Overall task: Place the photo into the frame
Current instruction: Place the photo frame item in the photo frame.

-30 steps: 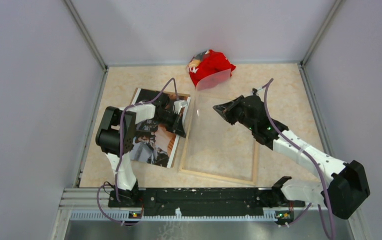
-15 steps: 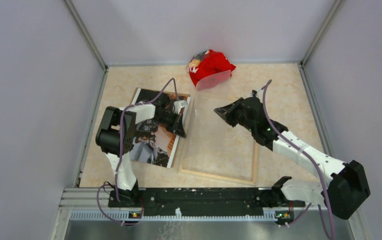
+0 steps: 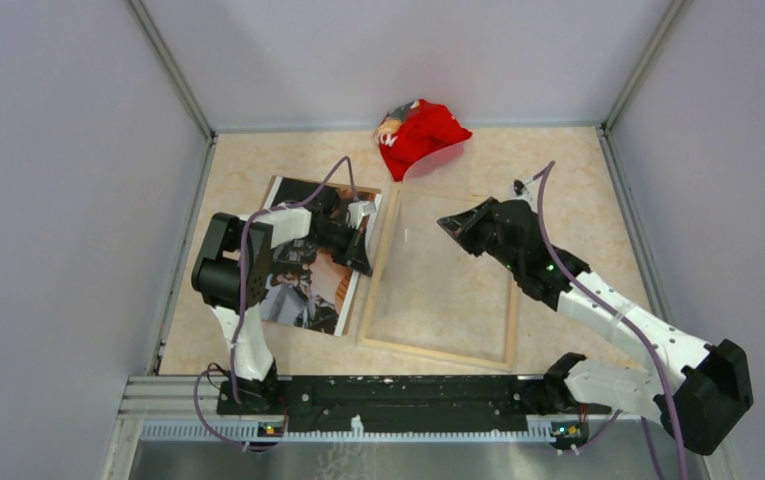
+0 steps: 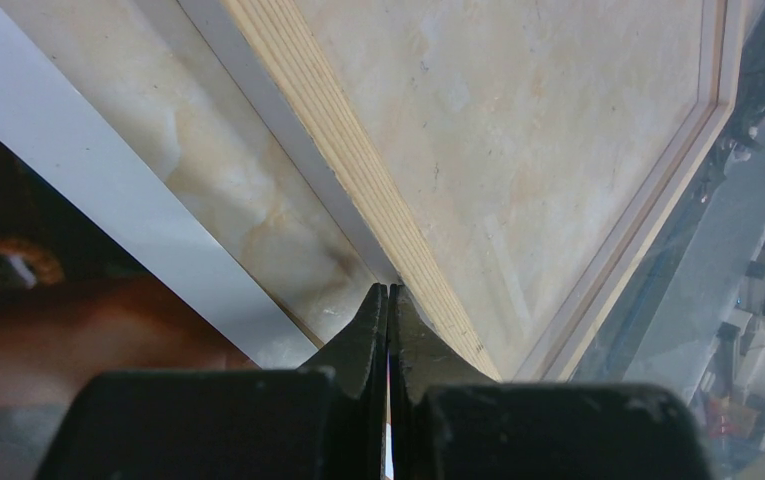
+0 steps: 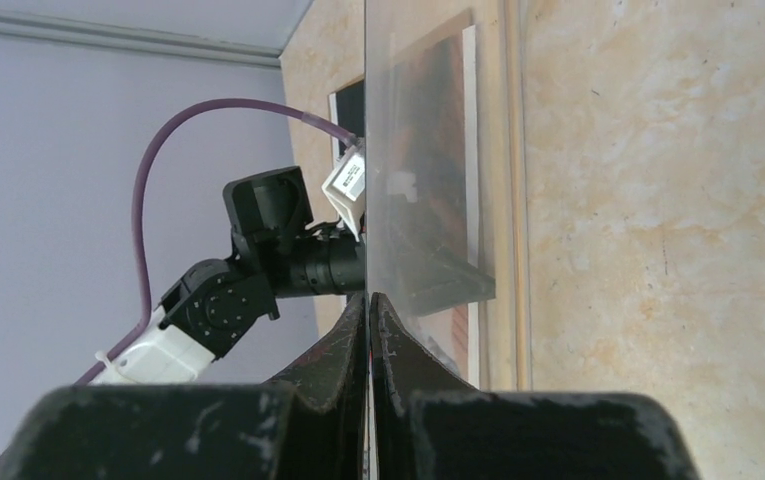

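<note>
My right gripper [image 5: 369, 298] is shut tight on the thin edge of the clear pane [image 5: 408, 120], which runs straight out ahead of its tips. My left gripper [image 4: 388, 292] is shut too, with nothing between its jaws that I can see. Its tips sit right at the wood side of the frame [image 4: 358, 170]. The frame lies flat under and ahead of both sets of jaws. The photo [image 3: 303, 300] lies picture side up just to the left of my left jaws, beside the frame and not in it yet. I think the job right now is to get the pane sitting flat inside the wood edges, so the photo can go in after. To do it well, I would go slow and pinch only the pane's rim. I would press my left tips on the frame so it cannot slide, and let go only when the pane lies flat. The pane is see-through, so from above I can hardly find its edges or tell if it is tilted. My left arm covers part of the photo. I cannot tell if my left tips really touch the wood.
</note>
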Controlling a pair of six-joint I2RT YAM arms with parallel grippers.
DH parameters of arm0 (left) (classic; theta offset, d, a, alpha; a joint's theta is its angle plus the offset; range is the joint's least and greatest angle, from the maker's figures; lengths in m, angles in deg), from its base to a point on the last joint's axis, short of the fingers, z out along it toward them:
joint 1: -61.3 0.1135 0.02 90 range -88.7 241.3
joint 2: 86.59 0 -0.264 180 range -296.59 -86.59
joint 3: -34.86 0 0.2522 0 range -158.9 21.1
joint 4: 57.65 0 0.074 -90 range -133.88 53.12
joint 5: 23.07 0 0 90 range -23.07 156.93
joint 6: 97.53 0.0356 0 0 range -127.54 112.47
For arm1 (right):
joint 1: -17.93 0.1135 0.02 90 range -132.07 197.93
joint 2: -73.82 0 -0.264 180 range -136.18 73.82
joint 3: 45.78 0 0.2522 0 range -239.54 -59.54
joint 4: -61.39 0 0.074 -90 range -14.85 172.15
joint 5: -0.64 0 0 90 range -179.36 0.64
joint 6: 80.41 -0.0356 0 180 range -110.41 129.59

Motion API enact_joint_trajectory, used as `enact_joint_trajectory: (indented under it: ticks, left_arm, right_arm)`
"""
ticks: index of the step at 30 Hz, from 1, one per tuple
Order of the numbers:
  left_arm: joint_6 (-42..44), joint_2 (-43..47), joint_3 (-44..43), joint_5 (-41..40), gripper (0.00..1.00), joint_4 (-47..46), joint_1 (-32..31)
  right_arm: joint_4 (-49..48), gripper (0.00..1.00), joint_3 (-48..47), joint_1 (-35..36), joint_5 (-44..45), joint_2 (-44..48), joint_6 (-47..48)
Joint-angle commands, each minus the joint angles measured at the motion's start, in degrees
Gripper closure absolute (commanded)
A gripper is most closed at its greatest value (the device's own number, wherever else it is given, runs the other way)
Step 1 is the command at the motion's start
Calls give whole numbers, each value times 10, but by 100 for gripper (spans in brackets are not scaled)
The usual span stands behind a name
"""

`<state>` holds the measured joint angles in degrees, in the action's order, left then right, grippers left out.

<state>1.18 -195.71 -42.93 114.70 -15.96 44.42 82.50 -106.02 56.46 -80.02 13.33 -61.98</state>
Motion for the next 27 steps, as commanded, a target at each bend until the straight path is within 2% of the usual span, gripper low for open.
enact_joint_trajectory:
  ticks: [1, 13, 27]
  left_arm:
    - [5, 19, -7, 18, 100, 3, 0]
    - [5, 19, -8, 21, 100, 4, 0]
    - [7, 21, -8, 21, 100, 9, 0]
  right_arm:
    - [-1, 100, 9, 7, 17, 4, 31]
    - [15, 100, -12, 7, 28, -19, 84]
    - [52, 100, -31, 7, 69, 5, 154]
